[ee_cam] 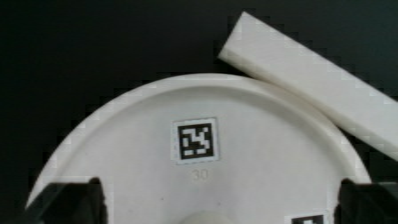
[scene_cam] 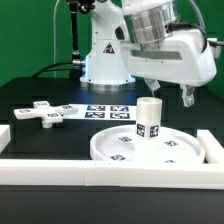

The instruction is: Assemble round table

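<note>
jaws hang open with nothing between them, dark fingertips [ee_cam: 68,203] spread above the rimmed round disc [scene_cam: 102,150], which lies flat on the desk [scene_cam: 60,135]. a short cylindrical leg [scene_cam: 149,118] stands upright near the disc's middle; whether it is seated i cannot tell. the cross-shaped base piece [scene_cam: 45,112] lies well apart, toward the exterior view's left. it looks like light, stiff, slick plastic; i would pinch one arm across its narrow width.

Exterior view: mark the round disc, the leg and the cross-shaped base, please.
round disc [scene_cam: 97,146], exterior view, rim at the exterior view's left.
leg [scene_cam: 149,118], exterior view, middle of its side wall.
cross-shaped base [scene_cam: 47,113], exterior view, centre where its arms meet.
</note>
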Controlling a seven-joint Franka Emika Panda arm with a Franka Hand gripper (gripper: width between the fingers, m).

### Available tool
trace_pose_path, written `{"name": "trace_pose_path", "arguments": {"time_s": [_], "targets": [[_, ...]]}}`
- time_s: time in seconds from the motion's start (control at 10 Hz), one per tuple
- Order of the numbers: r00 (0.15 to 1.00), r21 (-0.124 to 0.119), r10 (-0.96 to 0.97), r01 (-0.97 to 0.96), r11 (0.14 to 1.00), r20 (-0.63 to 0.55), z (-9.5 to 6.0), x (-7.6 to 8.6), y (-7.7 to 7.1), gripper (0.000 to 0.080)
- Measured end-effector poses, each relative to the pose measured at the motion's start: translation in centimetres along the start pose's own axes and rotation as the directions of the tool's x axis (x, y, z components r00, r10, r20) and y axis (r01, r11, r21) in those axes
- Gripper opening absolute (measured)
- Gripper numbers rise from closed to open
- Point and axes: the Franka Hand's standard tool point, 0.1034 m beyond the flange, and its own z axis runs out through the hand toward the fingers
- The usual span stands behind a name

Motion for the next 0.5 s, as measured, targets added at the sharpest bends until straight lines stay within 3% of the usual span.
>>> {"name": "trace_pose_path", "arguments": {"time_s": [0.2,0.3,0.5], "targets": [[0.991,-0.002,-0.137,0.137,0.991,0.000,0.1,0.2,0.2,0.0649],[0.965,-0.015,-0.262,0.262,0.965,-0.004,0.3,0.3,0.5,0.0649],[0.834,-0.086,-0.551,0.550,0.830,0.014,0.7,0.1,2.7,0.0649]]}}
